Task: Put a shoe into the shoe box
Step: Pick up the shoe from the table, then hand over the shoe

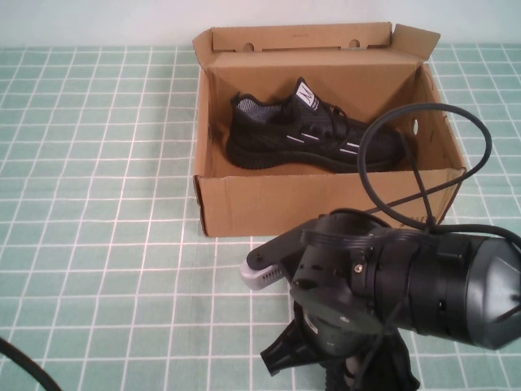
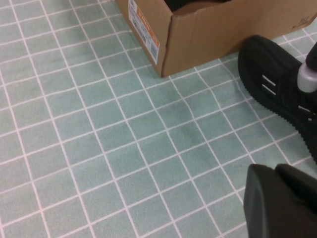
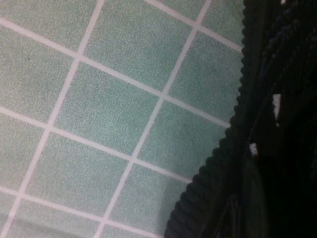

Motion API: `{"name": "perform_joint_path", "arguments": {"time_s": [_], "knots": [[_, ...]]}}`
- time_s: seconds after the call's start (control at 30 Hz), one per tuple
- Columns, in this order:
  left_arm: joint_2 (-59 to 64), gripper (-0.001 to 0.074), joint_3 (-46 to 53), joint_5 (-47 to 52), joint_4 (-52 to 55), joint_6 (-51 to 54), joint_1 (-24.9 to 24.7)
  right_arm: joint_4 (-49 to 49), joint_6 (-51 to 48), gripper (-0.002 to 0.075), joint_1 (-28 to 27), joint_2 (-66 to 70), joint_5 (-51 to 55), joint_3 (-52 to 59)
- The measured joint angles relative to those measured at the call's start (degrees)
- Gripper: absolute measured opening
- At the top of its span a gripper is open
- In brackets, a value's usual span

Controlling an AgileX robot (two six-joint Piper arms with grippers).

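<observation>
Inside shoe box (image 1: 244,195): one sneaker (image 1: 313,130) | right end effector (image 1: 346,371) clenched on second shoe (image 2: 277,84) | left end effector (image 2: 282,203) clenched, empty

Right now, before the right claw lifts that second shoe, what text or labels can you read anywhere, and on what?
Nothing can be read as words.
White tongue label on the shoe in the box: dark mark, too small to read.
White and orange sticker on the end wall of the shoe box: print blurred.
Black print on the box's side: too small.
</observation>
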Motion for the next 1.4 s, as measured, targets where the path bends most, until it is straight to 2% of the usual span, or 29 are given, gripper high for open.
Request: {"name": "perform_joint_path", "arguments": {"time_s": [0.37,0.8,0.83,0.9,0.93,0.97,1.13,1.4], "knots": [[0.0,-0.0004,0.0,0.4,-0.8,0.0,0.0,-3.7,-1.5,-0.0001,0.0,-6.7,0.3,0.0],[0.7,-0.0004,0.5,-4.1,-11.6,-0.1,0.0,-3.9,-24.2,-0.0002,0.0,-28.0,7.1,0.0],[0.9,-0.0004,0.9,-5.0,-12.0,-0.1,0.0,-9.2,-32.4,-0.0006,-0.1,-34.8,5.5,-1.6],[2.0,-0.0004,2.6,-7.4,-13.5,-0.2,0.0,-11.1,-35.5,-0.0006,-0.1,-37.1,5.1,-1.6],[2.9,-0.0004,3.6,-8.3,-14.4,-0.2,0.0,-6.4,-31.6,-0.0002,0.0,-33.8,7.6,0.0],[3.9,-0.0004,4.6,-8.9,-15.7,-0.2,0.0,-12.6,-36.8,-0.0006,-0.1,-38.9,4.1,-1.6],[10.6,-0.0004,9.5,-9.3,-28.3,3.3,0.0,-11.7,-38.9,-0.0006,-0.1,-40.4,3.3,-1.6],[26.1,-0.0004,11.4,-2.7,-53.0,20.2,0.0,-8.6,-41.2,-0.0002,0.0,-39.0,8.5,0.0]]}}
